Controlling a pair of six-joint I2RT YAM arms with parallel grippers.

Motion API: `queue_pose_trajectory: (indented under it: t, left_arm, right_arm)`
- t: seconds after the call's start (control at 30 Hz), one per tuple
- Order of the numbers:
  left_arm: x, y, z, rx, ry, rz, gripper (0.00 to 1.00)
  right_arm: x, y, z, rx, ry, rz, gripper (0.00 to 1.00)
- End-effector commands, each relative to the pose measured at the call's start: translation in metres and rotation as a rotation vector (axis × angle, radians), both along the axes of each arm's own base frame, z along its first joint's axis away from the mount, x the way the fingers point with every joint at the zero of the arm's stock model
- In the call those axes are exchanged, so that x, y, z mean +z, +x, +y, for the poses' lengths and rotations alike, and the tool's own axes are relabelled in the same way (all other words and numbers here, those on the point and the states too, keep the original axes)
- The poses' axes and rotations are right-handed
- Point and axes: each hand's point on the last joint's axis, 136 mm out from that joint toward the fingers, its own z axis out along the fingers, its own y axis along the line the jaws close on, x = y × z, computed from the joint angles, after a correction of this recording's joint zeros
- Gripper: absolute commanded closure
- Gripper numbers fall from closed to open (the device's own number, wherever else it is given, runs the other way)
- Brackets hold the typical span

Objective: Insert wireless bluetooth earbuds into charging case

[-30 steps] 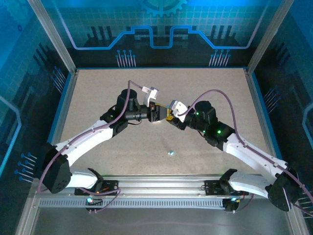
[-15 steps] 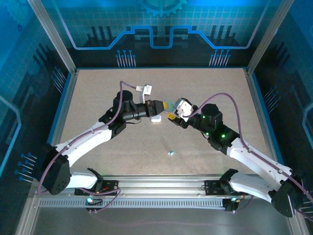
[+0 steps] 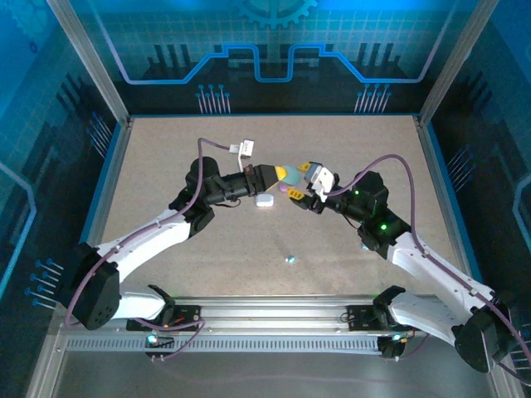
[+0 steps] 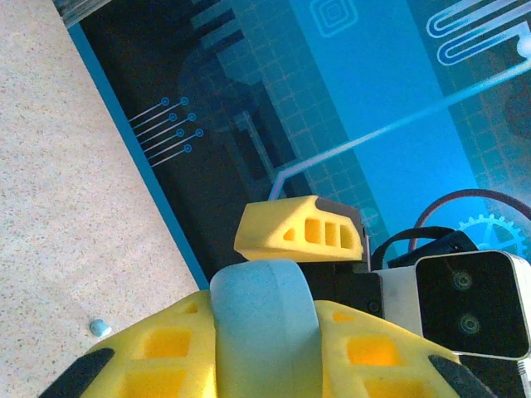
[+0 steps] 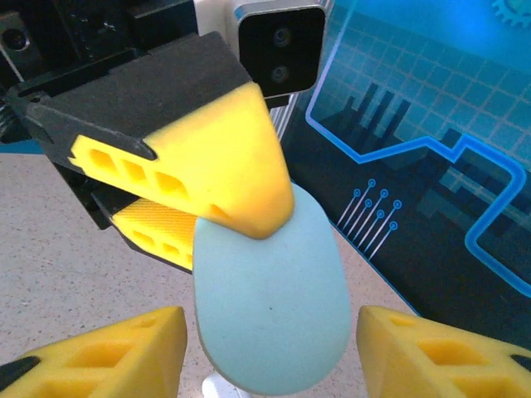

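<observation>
Moved: the left gripper (image 3: 275, 177) and right gripper (image 5: 270, 325) are now sitting further toward the back of the table (image 3: 166, 149) than a second ago. That's leaving the white case (image 3: 265, 200) out in the open.
Left side: the left gripper is clamping tight on the light blue charging case (image 5: 274, 298), holding it up above the table.
Right side: the right gripper is facing it with its jaws standing apart on either side of the case's rounded end, gripping nothing.
Case look: it's looking like a smooth, matte, pale blue pebble.
Earbud: the earbud (image 3: 289, 259), a tiny glossy light blue bud, is lying alone near the front of the table, well apart from both grippers.
White case: it's lying on the table just below the left fingers.
</observation>
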Motion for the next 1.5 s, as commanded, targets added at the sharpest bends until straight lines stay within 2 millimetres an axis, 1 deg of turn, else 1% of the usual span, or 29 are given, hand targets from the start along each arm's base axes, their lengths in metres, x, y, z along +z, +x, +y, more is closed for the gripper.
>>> queue_pose_trajectory:
  t: [0.0, 0.13, 0.2, 0.27, 0.33, 0.37, 0.4, 0.47, 0.53, 0.6, 0.63, 0.7, 0.77, 0.83, 0.9, 0.97, 1.07, 1.17, 1.27, 1.37, 1.47]
  left_arm:
    - [0.017, -0.01, 0.001, -0.037, -0.037, -0.05, 0.89]
    - [0.015, -0.01, 0.0, -0.04, -0.043, -0.054, 0.88]
    - [0.015, -0.011, 0.0, -0.045, -0.046, -0.058, 0.87]
    - [0.016, -0.011, 0.0, -0.045, -0.046, -0.061, 0.85]
    - [0.015, -0.012, 0.0, -0.045, -0.04, -0.071, 0.83]
    - [0.014, -0.012, 0.0, -0.042, -0.032, -0.078, 0.81]
    - [0.012, -0.012, 0.001, -0.038, -0.022, -0.087, 0.73]
    - [0.012, -0.013, 0.002, -0.031, 0.001, -0.128, 0.67]
    - [0.013, -0.016, 0.004, -0.027, 0.038, -0.195, 0.6]
    - [0.016, -0.02, 0.006, -0.026, 0.083, -0.305, 0.47]
    - [0.019, -0.025, 0.007, -0.029, 0.107, -0.385, 0.42]
    - [0.021, -0.03, 0.01, -0.018, 0.151, -0.525, 0.36]
    - [0.021, -0.046, 0.008, -0.07, 0.16, -0.723, 0.34]
    - [0.023, -0.056, 0.007, -0.093, 0.151, -0.882, 0.33]
    - [0.024, -0.057, 0.008, -0.078, 0.148, -0.945, 0.34]
    - [0.026, -0.062, 0.007, -0.108, 0.148, -0.986, 0.35]
    - [0.023, -0.067, 0.004, -0.149, 0.154, -1.001, 0.4]
    - [0.023, -0.068, 0.005, -0.155, 0.154, -1.007, 0.49]
    - [0.023, -0.069, 0.005, -0.158, 0.161, -1.01, 0.55]
    - [0.025, -0.07, 0.005, -0.163, 0.166, -1.004, 0.56]
    - [0.028, -0.071, 0.005, -0.169, 0.158, -1.0, 0.54]
  right_arm:
    - [0.024, -0.003, 0.002, 0.039, 0.038, -0.049, 0.46]
    - [0.027, -0.002, 0.002, 0.042, 0.042, -0.052, 0.53]
    - [0.028, -0.002, 0.001, 0.039, 0.046, -0.049, 0.58]
    - [0.028, -0.003, 0.001, 0.047, 0.051, -0.044, 0.61]
    - [0.024, -0.006, 0.002, 0.072, 0.044, -0.008, 0.64]
    - [0.024, -0.008, 0.002, 0.085, 0.047, 0.012, 0.65]
    - [0.023, -0.009, 0.002, 0.098, 0.051, 0.038, 0.65]
    - [0.023, -0.014, 0.003, 0.141, 0.055, 0.091, 0.66]
    - [0.02, -0.018, 0.005, 0.183, 0.056, 0.147, 0.67]
    - [0.016, -0.021, 0.006, 0.217, 0.053, 0.211, 0.67]
    - [0.02, -0.023, 0.007, 0.24, 0.052, 0.236, 0.67]
    - [0.018, -0.029, 0.011, 0.29, 0.041, 0.307, 0.67]
    - [0.017, -0.035, 0.014, 0.349, 0.035, 0.38, 0.67]
    - [0.018, -0.039, 0.017, 0.391, 0.034, 0.429, 0.67]
    - [0.021, -0.04, 0.018, 0.413, 0.035, 0.463, 0.67]
    - [0.024, -0.039, 0.018, 0.426, 0.038, 0.492, 0.67]
    - [0.029, -0.042, 0.017, 0.466, 0.045, 0.517, 0.67]
    - [0.029, -0.046, 0.016, 0.491, 0.032, 0.524, 0.67]
    - [0.028, -0.048, 0.016, 0.503, 0.022, 0.53, 0.67]
    - [0.027, -0.049, 0.017, 0.514, 0.022, 0.538, 0.67]
    - [0.027, -0.049, 0.017, 0.515, 0.018, 0.535, 0.67]
